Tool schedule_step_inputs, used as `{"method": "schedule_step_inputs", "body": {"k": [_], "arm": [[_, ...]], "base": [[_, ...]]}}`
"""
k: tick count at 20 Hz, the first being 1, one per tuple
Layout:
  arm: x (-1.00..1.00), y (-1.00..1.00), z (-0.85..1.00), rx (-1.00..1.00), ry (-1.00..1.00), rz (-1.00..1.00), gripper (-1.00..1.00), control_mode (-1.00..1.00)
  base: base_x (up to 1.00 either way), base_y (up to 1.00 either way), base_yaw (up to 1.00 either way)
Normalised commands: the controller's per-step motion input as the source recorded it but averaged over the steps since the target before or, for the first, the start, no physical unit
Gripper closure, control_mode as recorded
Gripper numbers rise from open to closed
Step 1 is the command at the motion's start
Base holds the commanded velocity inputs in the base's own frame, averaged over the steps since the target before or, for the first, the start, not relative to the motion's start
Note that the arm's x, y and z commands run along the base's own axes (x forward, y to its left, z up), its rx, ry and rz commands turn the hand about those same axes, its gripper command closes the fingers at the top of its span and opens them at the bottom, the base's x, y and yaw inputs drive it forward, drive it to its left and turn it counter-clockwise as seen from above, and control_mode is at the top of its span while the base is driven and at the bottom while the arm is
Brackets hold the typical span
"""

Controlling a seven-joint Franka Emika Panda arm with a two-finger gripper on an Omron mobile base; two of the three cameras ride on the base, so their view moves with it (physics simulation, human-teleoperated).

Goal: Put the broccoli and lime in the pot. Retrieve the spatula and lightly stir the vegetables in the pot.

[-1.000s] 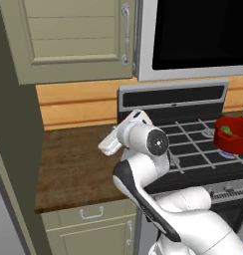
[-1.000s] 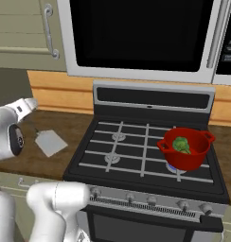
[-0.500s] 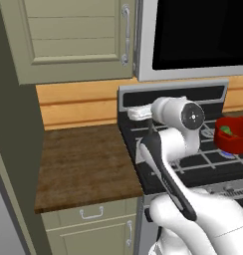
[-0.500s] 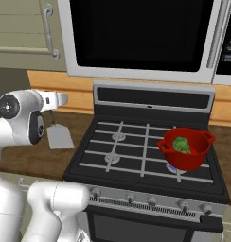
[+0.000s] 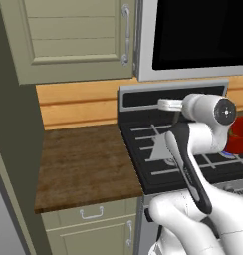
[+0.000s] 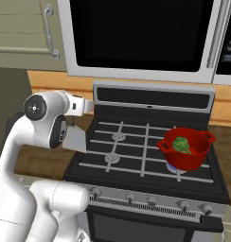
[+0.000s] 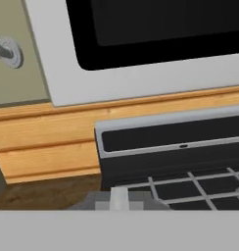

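One pot (image 6: 187, 152) — one broccoli (image 6: 182, 144) — one spatula (image 6: 75, 139).

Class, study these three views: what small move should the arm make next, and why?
Probably carry the spatula rightward over the stove toward the pot. Its blade seems to hang clear of the surface at the stove's left edge, while the pot, with the broccoli inside, sits on the front right burner.

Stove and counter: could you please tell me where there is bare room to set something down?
The wooden counter left of the stove is bare. The two left burners are free too. The front right burner is taken by the pot.
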Motion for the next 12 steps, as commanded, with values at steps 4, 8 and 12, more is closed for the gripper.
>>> {"method": "schedule_step_inputs", "body": {"k": [4,8,12], "arm": [[-0.25,-0.13,0.00,0.09,0.00,0.00,1.00,-1.00],[-0.04,-0.03,-0.02,0.01,0.00,0.00,1.00,1.00],[0.00,0.00,0.00,0.00,0.00,0.00,1.00,1.00]], "base": [[0.00,0.00,0.00],[-0.05,-0.26,0.00],[0.00,-0.93,0.00]]}}
